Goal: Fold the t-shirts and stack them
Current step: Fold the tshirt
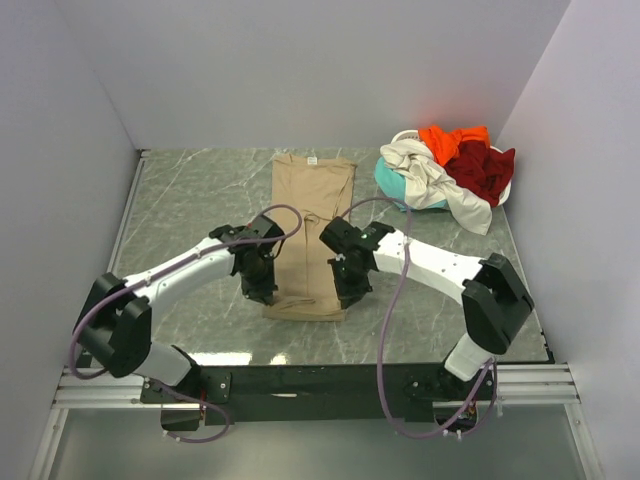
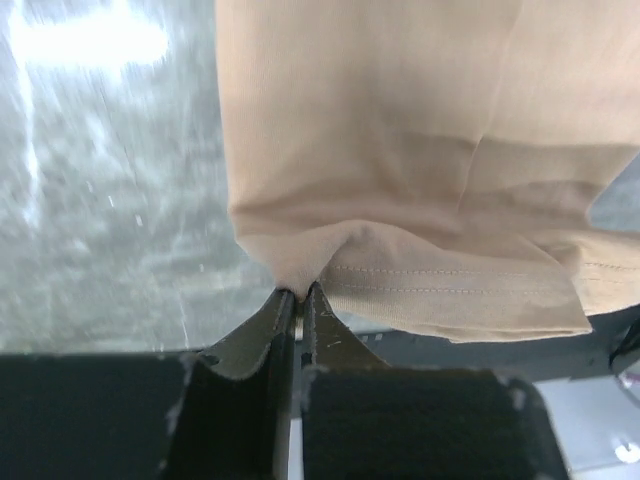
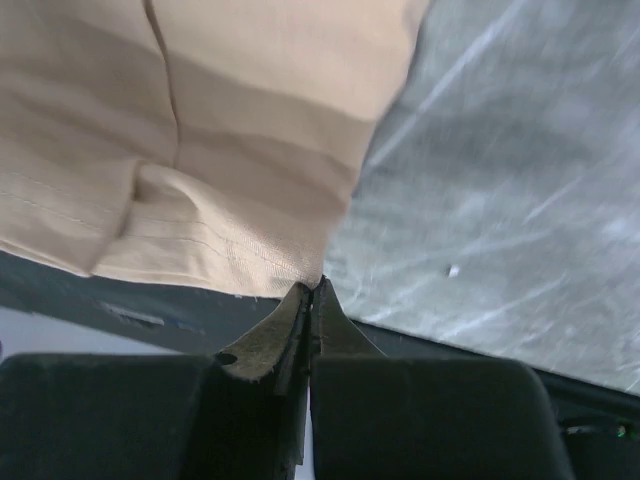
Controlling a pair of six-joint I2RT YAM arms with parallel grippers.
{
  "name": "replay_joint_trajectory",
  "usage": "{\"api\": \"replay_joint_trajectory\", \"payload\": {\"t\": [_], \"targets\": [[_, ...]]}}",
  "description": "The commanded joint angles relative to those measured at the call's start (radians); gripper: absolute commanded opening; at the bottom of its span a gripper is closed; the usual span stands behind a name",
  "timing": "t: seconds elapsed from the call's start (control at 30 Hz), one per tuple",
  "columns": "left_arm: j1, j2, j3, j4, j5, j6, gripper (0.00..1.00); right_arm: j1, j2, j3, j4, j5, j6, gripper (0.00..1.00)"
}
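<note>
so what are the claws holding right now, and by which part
The tan t-shirt, by its near hem: the left claw pinches the left corner, the right claw the right corner.

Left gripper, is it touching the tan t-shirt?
Touching. Left wrist view shows the left gripper pinching the tan t-shirt at its hem, cloth puckered into the closed tips.

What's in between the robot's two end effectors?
The near hem of the tan t-shirt runs between them. The left end effector and the right end effector each pinch one corner of it. The top view shows this best.
</note>
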Motion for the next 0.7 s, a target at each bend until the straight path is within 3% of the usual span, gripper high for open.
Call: {"api": "replay_joint_trajectory", "payload": {"t": [0.0,0.67], "targets": [[0.028,0.048,0.092,0.019,-0.046,0.074,0.01,-0.036,0.054,0.093,-0.028,0.048,-0.053,0.00],[0.239,0.382,0.451,0.084,0.002,0.198,0.01,-0.223,0.368,0.547,-0.117,0.128,-0.208,0.00]]}}
